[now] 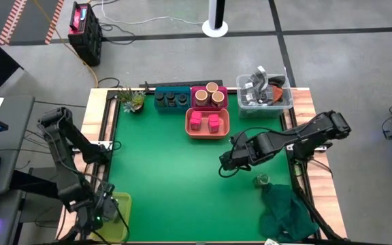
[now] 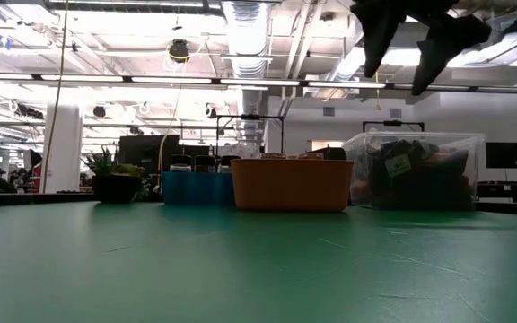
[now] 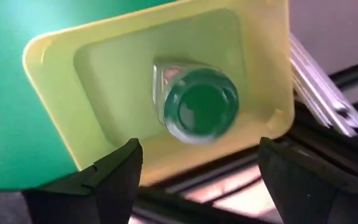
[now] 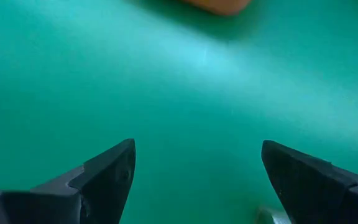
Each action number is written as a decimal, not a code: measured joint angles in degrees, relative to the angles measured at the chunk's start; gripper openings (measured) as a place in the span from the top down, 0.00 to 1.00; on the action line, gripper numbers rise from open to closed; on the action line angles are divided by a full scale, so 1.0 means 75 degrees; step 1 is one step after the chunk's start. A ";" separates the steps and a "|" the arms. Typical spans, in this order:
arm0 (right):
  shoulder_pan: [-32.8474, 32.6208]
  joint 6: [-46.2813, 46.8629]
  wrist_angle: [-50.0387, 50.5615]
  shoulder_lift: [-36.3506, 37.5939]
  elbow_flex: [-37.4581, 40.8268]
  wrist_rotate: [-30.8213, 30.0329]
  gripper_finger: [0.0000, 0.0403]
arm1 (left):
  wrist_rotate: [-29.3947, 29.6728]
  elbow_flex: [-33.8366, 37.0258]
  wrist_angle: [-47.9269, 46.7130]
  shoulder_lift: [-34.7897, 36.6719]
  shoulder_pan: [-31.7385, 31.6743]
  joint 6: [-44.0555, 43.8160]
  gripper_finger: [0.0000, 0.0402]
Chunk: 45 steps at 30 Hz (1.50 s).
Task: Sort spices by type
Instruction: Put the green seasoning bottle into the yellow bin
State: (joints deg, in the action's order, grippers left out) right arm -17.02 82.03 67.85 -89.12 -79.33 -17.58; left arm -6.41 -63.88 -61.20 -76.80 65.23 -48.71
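A green-topped clear jar [image 3: 197,102] stands upright on its base in the yellow-green tray [image 3: 104,81] at the table's near left corner [image 1: 120,207]. My left gripper [image 3: 197,163] hovers above it, open, its fingers clear of the jar. My right gripper [image 1: 226,163] hangs open over bare green mat [image 4: 191,93] right of the middle. A second green-topped jar [image 1: 262,180] stands on the mat near it. At the far edge, dark jars sit in a blue tray [image 1: 172,99], tan-topped jars in a magenta tray [image 1: 209,95], and pink boxes in an orange tray [image 1: 207,123].
A clear tub [image 1: 264,92] of grey clutter stands at the far right. A small potted plant [image 1: 133,101] is at the far left. A dark green cloth [image 1: 288,214] lies bunched at the near right corner. The mat's middle lies open.
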 joint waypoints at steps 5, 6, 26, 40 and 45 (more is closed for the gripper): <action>0.0060 -0.0340 0.0325 -0.0021 0.0052 0.1092 0.08 | -0.0139 -0.0310 -0.0634 0.0379 -0.0304 -0.0035 0.24; 0.0011 -0.0373 0.0326 -0.0008 0.0138 0.1239 0.08 | -0.0110 -0.0367 -0.0777 0.0459 -0.0393 -0.0038 0.24; -0.1833 0.3257 0.0910 0.1462 0.1932 0.2151 0.08 | 0.0891 -0.0889 -0.2151 0.1248 -0.3147 0.1636 0.24; -0.1827 0.3490 0.0167 0.1293 0.2594 0.2330 0.08 | 0.0184 -0.0889 -0.2149 0.1248 -0.4613 0.2611 0.24; -0.1705 0.3435 -0.0858 0.1282 0.3289 0.2384 0.08 | 0.0146 -0.0889 -0.2146 0.1248 -0.4618 0.2694 0.24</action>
State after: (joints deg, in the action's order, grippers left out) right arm -29.80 107.79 61.41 -79.50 -54.66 0.30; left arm -5.32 -70.54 -77.30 -67.44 30.59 -28.50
